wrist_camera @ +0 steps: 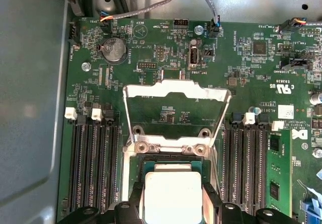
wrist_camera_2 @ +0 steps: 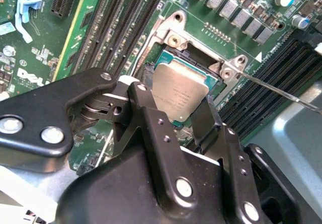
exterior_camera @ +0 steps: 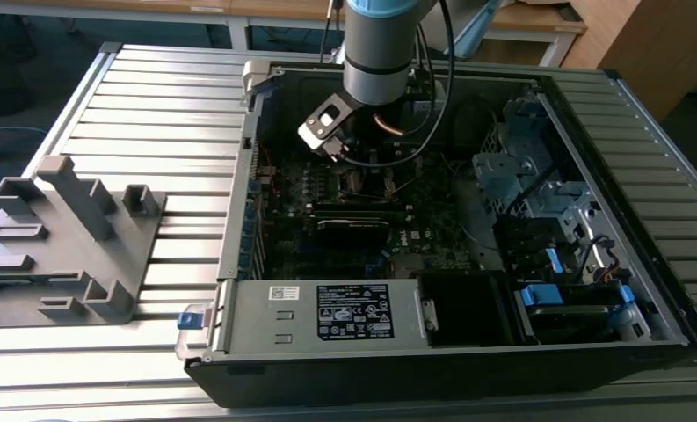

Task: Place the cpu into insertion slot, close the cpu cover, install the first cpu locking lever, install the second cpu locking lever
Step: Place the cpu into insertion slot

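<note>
The cpu [wrist_camera_2: 178, 88], clenched at two opposite edges by the claw [wrist_camera_2: 177, 110], lies squarely at the insertion slot [wrist_camera: 173, 157], seated or just above I cannot tell, with the cpu cover [wrist_camera: 176, 89] standing open beyond the slot's hinge edge and memory slots [wrist_camera: 93, 173] flanking it.

I see the dull grey-topped cpu [wrist_camera_2: 178, 90] level over the insertion slot [wrist_camera_2: 173, 57], and the silvery cpu cover [wrist_camera: 176, 87] swung open.

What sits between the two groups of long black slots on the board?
The insertion slot with the cpu at it, and the cpu cover swung open, as the first wrist view shows.
</note>
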Controlling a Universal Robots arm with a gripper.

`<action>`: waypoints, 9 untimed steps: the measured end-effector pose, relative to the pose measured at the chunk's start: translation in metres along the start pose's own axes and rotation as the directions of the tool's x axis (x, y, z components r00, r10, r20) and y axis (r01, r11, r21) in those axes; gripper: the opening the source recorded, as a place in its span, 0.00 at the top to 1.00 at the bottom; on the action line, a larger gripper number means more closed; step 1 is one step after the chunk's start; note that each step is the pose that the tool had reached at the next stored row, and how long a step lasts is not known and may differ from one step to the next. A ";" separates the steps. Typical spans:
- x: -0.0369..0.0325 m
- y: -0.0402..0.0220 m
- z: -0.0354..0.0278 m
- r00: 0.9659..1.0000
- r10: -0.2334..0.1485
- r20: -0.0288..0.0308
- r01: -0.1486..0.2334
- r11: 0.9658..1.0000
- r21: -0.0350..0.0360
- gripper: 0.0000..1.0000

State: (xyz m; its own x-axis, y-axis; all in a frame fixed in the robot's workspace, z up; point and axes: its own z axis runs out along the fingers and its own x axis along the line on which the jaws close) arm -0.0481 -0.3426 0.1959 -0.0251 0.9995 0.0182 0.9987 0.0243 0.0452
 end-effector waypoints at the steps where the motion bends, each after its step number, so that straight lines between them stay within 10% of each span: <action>1: 0.0000 0.0000 0.0000 1.000 0.000 0.000 0.000 1.000 0.000 0.46; 9: 0.0000 -0.0001 0.0019 1.000 0.000 0.000 0.000 1.000 0.000 0.46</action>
State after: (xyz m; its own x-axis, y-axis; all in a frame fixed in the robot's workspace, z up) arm -0.0481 -0.3425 0.1940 -0.0250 0.9995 0.0181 0.9987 0.0242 0.0452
